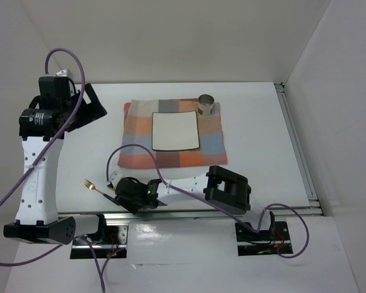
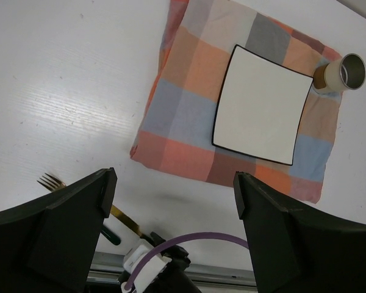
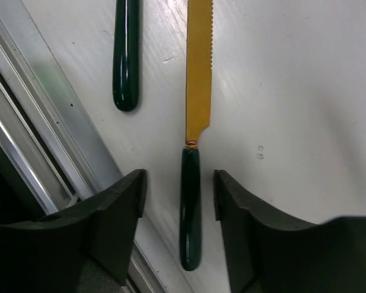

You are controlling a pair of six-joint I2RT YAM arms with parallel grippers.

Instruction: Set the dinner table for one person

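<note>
On the white dinner table (image 1: 256, 122) a checked cloth (image 1: 174, 134) carries a square white plate (image 1: 175, 130) and a small metal cup (image 1: 206, 104). My right gripper (image 3: 179, 186) hangs low at the near edge and is open. Its jaws stand either side of the dark green handle of a gold-bladed knife (image 3: 198, 85), with a gap on both sides. A second green handle (image 3: 125, 55) lies to the knife's left, beside the rail. A gold fork (image 1: 91, 185) points its tines left of the right gripper (image 1: 119, 194). My left gripper (image 2: 174, 189) is raised at the left, wide open and empty.
An aluminium rail (image 3: 55, 122) runs along the near table edge just beside the knife handle. A purple cable (image 2: 195, 244) loops over the right arm. White walls close in the back and sides. From the left wrist I see the plate (image 2: 262, 113) and cup (image 2: 341, 73).
</note>
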